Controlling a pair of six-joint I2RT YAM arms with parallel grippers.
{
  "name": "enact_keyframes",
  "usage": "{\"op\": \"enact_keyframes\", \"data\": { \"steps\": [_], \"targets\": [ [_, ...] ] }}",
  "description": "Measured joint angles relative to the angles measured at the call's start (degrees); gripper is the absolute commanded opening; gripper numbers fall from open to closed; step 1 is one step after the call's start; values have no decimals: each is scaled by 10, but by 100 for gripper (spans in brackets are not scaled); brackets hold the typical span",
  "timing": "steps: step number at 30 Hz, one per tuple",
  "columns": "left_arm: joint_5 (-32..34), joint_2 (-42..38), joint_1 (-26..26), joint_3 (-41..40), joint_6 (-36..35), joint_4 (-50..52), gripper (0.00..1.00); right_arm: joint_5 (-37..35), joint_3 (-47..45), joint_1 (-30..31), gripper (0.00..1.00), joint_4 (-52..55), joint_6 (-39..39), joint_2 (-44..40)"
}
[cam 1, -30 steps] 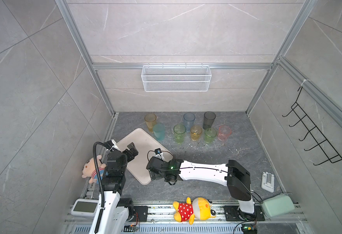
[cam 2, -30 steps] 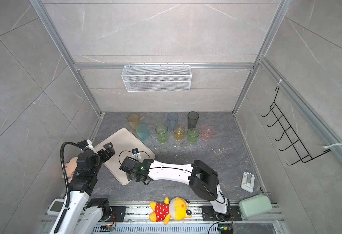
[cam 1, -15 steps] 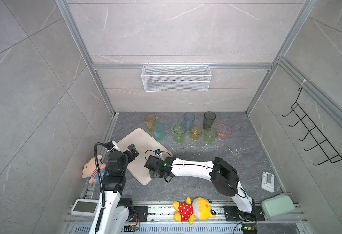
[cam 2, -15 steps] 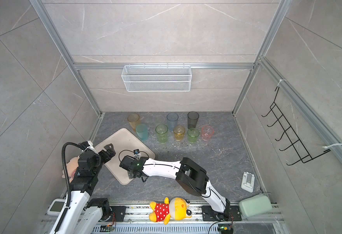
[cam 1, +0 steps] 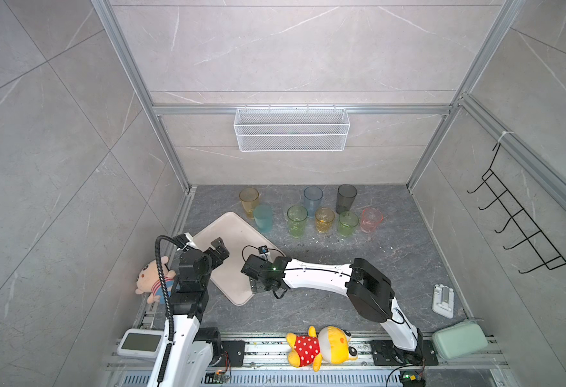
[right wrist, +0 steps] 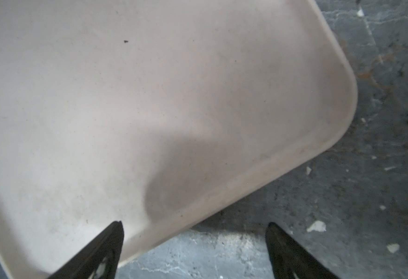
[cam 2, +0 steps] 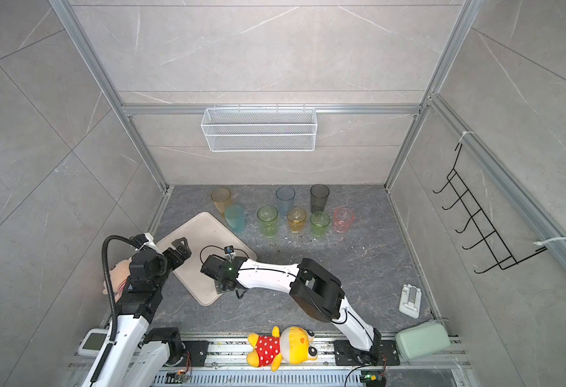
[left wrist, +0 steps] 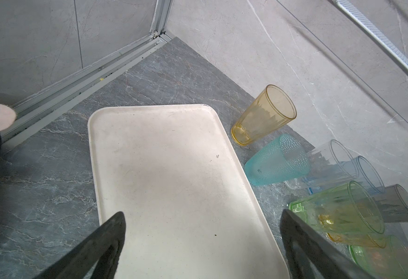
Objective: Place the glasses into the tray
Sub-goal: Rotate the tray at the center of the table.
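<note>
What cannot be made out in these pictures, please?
Clear glass: nearly invisible in both top views, faint in the left wrist view.
Right gripper: in both top views its own wrist largely hides the jaws.
Tray: the right arm covers part of its edge.
Doll: half behind the left arm.

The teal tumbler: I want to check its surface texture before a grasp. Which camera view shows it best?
The left wrist view: the teal tumbler appears large, its dotted surface clear, beside the tray. Both top views show the teal tumbler small, texture lost. The right wrist view misses it.
</note>
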State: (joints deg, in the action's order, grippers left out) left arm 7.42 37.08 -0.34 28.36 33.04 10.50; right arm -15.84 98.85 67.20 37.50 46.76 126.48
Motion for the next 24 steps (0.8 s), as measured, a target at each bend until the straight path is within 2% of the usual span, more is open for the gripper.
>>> {"op": "enact_keyframes", "data": {
  "steps": [11, 24],
  "targets": [
    [0, 3, 0, 0, 0, 0, 100, 4, -3, -7, 92, 0, 0, 13],
    [0, 3, 0, 0, 0, 0, 100, 6, -32, -11, 71, -24, 0, 7]
  ]
}}
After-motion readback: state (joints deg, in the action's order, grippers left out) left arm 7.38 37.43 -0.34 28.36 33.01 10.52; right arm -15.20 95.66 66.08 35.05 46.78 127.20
